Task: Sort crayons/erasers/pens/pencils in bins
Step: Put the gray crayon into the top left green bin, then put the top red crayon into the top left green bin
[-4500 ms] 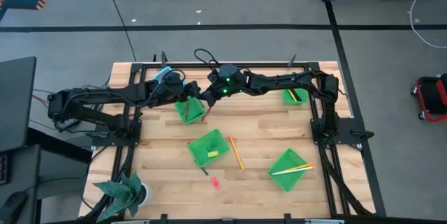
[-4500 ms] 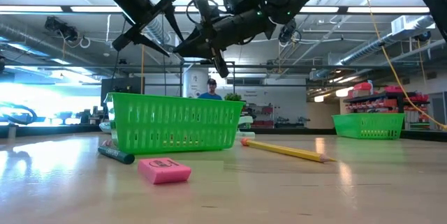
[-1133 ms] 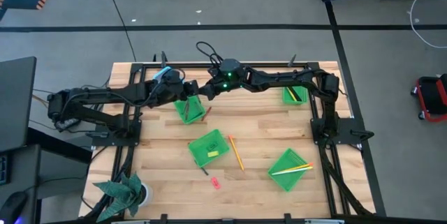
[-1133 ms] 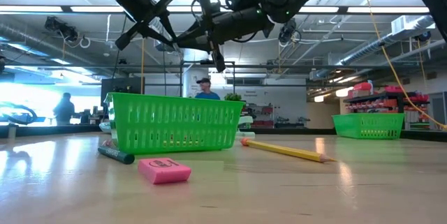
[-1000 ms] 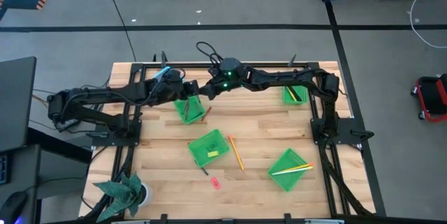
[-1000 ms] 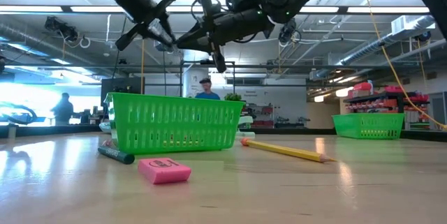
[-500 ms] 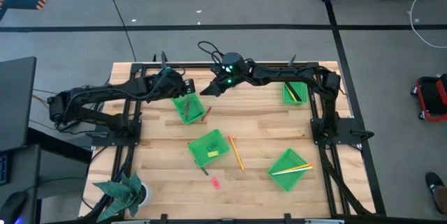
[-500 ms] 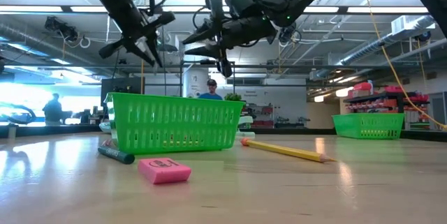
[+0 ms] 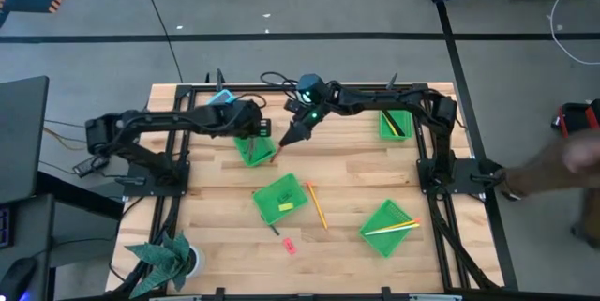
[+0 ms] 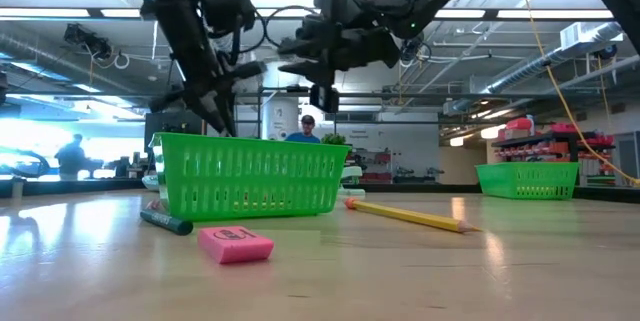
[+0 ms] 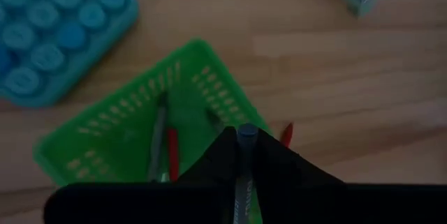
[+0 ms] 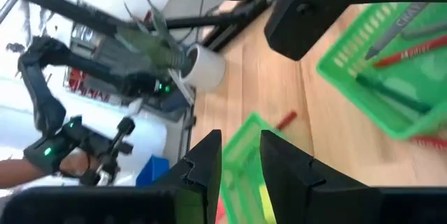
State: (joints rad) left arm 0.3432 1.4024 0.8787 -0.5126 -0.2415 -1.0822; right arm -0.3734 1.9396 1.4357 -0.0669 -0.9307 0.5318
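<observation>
High view: left gripper (image 9: 263,132) over the bin (image 9: 251,149) nearest the calculator (image 9: 219,97); right gripper (image 9: 287,139) just beside it, above the table (image 9: 356,165). Left wrist view: fingers pinched on a grey stick (image 11: 245,155), below it that bin (image 11: 126,140) with crayons (image 11: 172,151) inside. Right wrist view: fingers (image 12: 206,155) slightly parted, nothing between, the middle bin (image 12: 380,77) beyond.

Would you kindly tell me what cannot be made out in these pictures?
- Low view: the wall of the near bin hides its contents.
- Left wrist view: the left pincer covers most of the grey stick it grips, so whether it is a pen or a crayon is unclear.
- High view: a blurred shape at the right edge cannot be identified.
</observation>
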